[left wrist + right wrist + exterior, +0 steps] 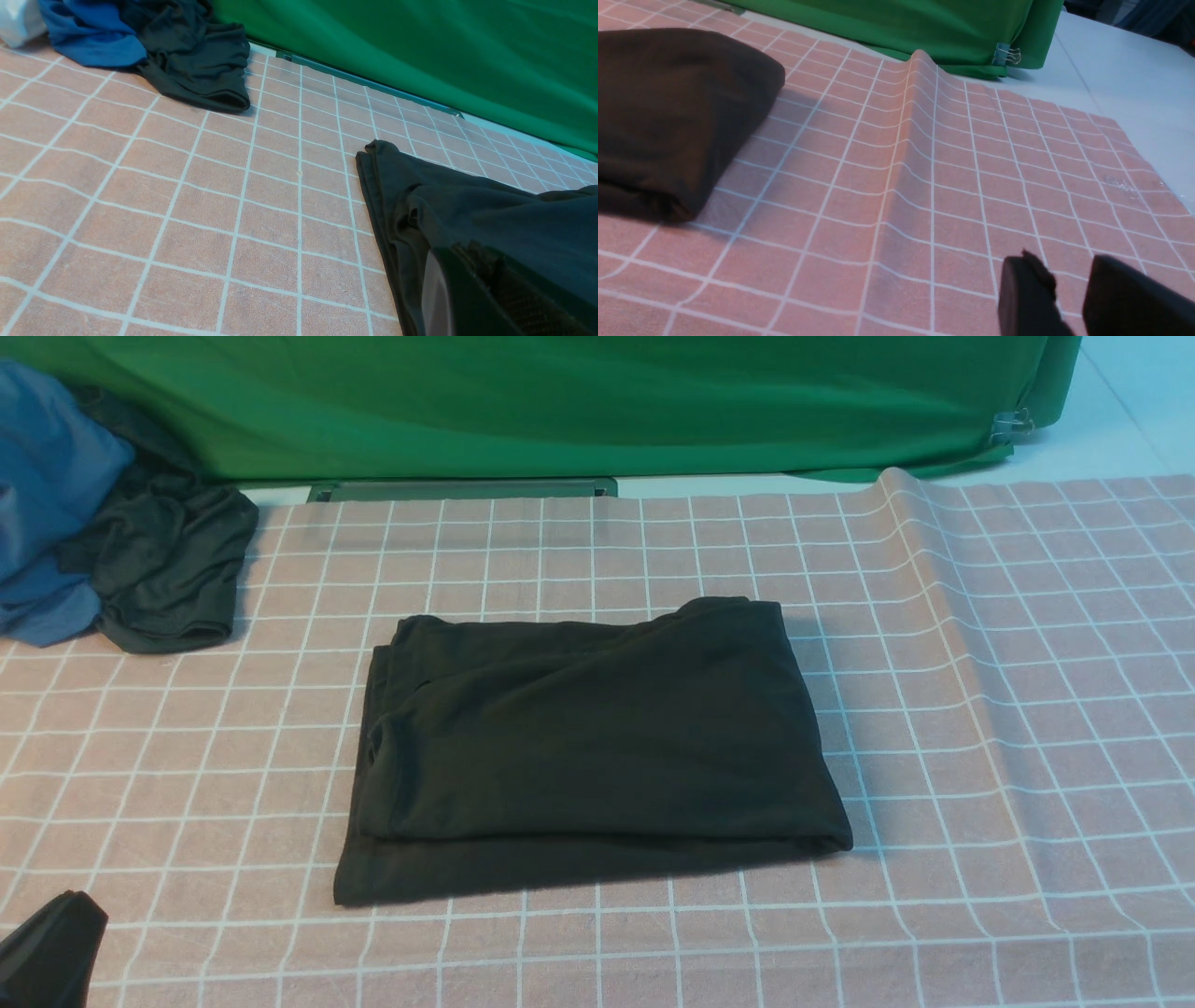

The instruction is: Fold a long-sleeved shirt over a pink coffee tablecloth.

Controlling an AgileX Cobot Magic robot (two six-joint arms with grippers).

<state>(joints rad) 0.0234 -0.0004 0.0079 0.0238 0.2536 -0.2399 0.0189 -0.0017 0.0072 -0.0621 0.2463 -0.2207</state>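
Left gripper [47,943] at near corner, closed, empty; right gripper [1069,294] slightly parted, empty.
Folded long-sleeved shirt [588,747] centred on pink coffee tablecloth [980,709]; no print visible.

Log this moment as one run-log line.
long-sleeved shirt: folded rectangle, flat on pink coffee tablecloth | left gripper: beside shirt, closed, empty | right gripper: open, empty

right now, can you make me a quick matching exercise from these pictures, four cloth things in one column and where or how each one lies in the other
Things:
1. black shirt
2. pink tablecloth
3. green cloth
4. blue garment

Descriptions:
A. hangs along the far edge, held with clips at its right corner
B. folded into a rectangle in the middle
C. bunched at the far left beside a dark grey garment
D. spread flat with one raised ridge on the right

Pairs: 1-B, 2-D, 3-A, 4-C
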